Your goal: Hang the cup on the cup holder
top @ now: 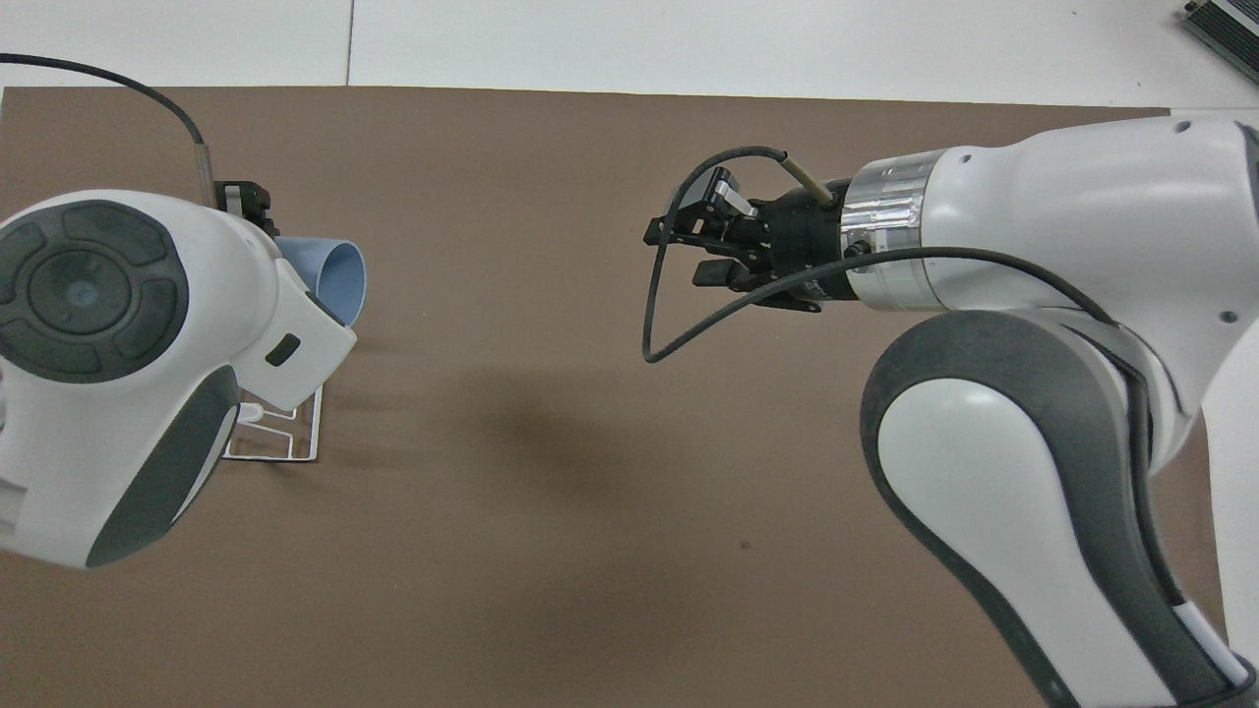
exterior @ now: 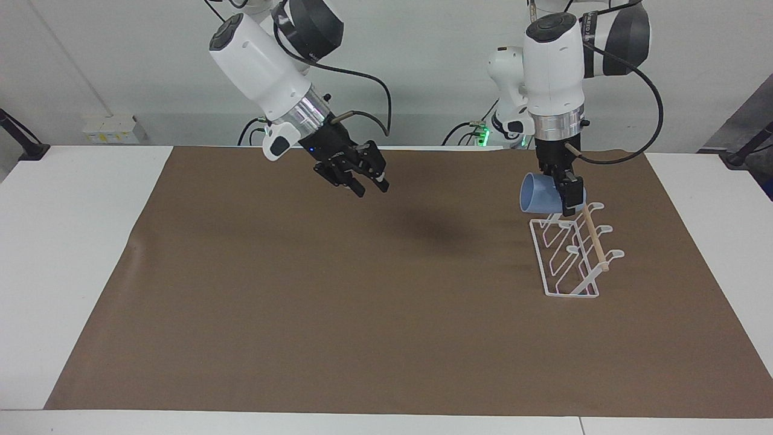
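Observation:
The light blue cup (exterior: 536, 194) (top: 337, 277) lies on its side in the air, mouth toward the right arm's end of the table. My left gripper (exterior: 569, 202) points down at a slant and is shut on its wall near the base. The cup hangs near the end of the white wire cup holder (exterior: 570, 257) (top: 285, 444) that is farther from the robots, close to its wooden dowel (exterior: 595, 241). In the overhead view the left arm hides most of the holder. My right gripper (exterior: 371, 188) (top: 684, 251) is open, holds nothing and hovers over the mat's middle.
A brown mat (exterior: 338, 314) covers most of the white table (exterior: 66, 254). The cup holder stands on the mat toward the left arm's end. Nothing else lies on the mat.

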Controlling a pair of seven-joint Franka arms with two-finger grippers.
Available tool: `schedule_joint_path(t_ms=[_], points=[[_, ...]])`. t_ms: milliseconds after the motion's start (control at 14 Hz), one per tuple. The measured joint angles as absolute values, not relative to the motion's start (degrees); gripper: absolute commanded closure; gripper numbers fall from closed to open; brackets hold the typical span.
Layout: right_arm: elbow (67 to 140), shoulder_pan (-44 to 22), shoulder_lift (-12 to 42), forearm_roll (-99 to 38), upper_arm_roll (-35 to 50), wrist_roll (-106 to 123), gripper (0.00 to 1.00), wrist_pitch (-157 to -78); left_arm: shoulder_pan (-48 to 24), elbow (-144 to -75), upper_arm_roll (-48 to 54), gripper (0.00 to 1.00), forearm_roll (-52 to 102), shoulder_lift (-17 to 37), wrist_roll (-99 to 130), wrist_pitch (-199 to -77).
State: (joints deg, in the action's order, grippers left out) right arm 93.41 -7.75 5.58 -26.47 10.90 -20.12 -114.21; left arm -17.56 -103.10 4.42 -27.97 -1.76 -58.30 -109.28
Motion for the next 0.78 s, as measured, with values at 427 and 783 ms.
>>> schedule_joint_path(t_ms=[427, 783], points=[[86.8, -6.3, 3.9, -6.3, 10.8, -8.2, 0.38, -97.3, -16.8, -103.4, 4.2, 1.00, -38.3, -1.8, -57.8, -108.7], [85.9, -2.6, 2.0, -3.2, 10.7, -7.6, 0.38, -92.0, -16.9, -107.1, 4.7, 1.00, -52.1, -1.0, -56.3, -108.4]])
